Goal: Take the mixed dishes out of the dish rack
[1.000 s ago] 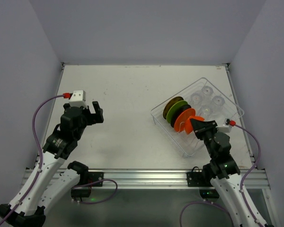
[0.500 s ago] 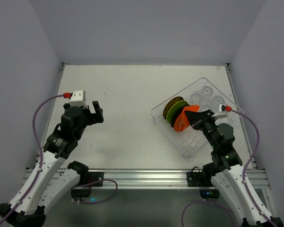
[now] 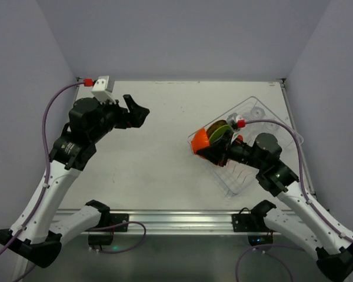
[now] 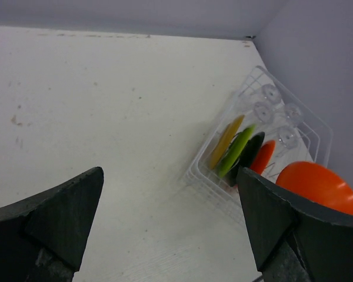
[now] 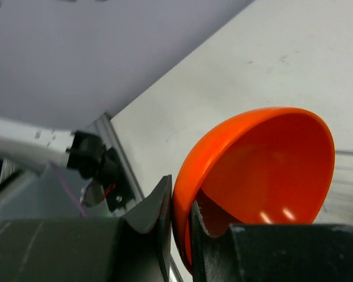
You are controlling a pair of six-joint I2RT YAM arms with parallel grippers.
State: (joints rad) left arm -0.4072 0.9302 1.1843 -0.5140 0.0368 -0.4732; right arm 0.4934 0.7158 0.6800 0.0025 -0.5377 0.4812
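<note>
**R gripper pinches the small orange-red bowl by its rim, raised at the dish rack's left edge; L gripper gapes wide, empty, well apart.**
Bowl looks light, stiff, glossy plastic w/ a thin round wall, prob. slippery, so you want that rim pinch deep. Plates stand on edge btw thin dividers; clear cups sit behind.
</note>
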